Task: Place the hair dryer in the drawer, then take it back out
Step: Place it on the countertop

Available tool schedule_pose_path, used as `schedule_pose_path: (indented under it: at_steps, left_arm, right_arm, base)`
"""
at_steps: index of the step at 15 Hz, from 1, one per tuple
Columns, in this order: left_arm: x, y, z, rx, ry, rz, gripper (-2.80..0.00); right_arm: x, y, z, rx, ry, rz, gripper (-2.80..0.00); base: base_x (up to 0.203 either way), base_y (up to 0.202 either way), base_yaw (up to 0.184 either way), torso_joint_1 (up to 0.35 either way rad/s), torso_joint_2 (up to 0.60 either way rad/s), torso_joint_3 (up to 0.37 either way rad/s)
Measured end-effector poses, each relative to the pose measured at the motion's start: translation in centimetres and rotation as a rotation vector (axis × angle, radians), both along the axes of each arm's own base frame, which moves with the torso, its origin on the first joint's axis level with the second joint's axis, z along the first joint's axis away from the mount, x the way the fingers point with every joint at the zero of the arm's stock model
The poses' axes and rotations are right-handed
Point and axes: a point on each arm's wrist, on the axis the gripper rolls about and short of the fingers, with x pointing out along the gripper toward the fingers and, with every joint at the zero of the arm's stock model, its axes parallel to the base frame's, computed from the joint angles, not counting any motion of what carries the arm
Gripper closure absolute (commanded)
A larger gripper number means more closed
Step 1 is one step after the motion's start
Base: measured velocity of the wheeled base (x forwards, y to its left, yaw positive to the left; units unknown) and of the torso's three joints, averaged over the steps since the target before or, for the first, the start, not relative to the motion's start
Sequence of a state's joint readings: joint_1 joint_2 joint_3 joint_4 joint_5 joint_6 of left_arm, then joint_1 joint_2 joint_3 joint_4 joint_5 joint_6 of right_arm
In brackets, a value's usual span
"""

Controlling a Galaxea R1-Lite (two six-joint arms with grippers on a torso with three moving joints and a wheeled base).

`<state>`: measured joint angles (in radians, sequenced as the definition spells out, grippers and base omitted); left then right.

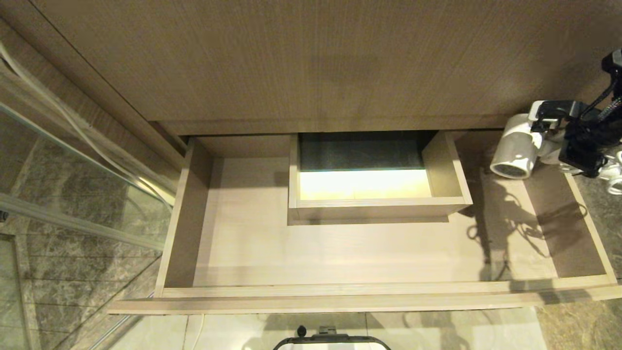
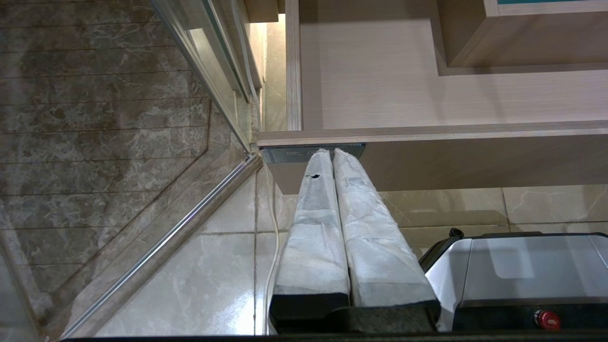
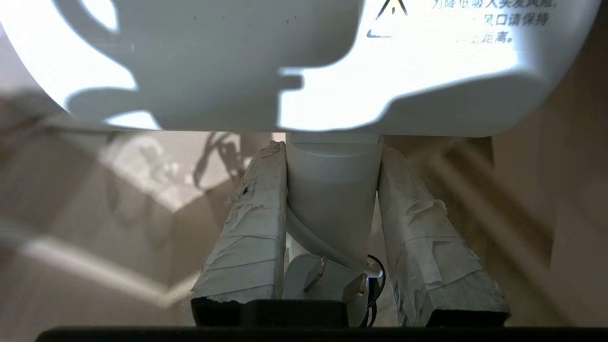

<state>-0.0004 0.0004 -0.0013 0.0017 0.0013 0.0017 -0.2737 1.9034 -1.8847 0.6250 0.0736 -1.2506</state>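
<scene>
Your right gripper (image 3: 332, 190) has its taped fingers (image 3: 251, 228) clamped on the hair dryer (image 1: 517, 146) handle, at the head view's right edge, above the open drawer (image 1: 340, 289); barrel beyond the fingertips.

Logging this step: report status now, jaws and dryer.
Right gripper clamped on hair dryer handle, held above drawer right rear corner. Left gripper shut, parked below drawer front. Nothing in the way.
</scene>
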Motion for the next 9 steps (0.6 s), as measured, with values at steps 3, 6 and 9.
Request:
schedule_pose_path:
  at_steps: [3, 6, 9]
  left_arm:
    - [0.0, 0.0, 0.0, 0.000, 0.000, 0.000, 0.00]
    - [0.0, 0.0, 0.0, 0.000, 0.000, 0.000, 0.00]
    - [0.0, 0.0, 0.0, 0.000, 0.000, 0.000, 0.00]
  right_arm:
    - [-3.1, -0.5, 1.3, 0.003, -0.009, -0.043, 0.00]
    - [-6.1, -0.5, 2.6, 0.033, -0.041, -0.098, 0.00]
    - [-9.1, 0.4, 3.4, 0.121, -0.066, -0.169, 0.00]
  base:
    - [0.000, 0.000, 0.000, 0.000, 0.00, 0.000]
    - [0.000, 0.000, 0.000, 0.000, 0.00, 0.000]
    - [0.000, 0.000, 0.000, 0.000, 0.00, 0.000]
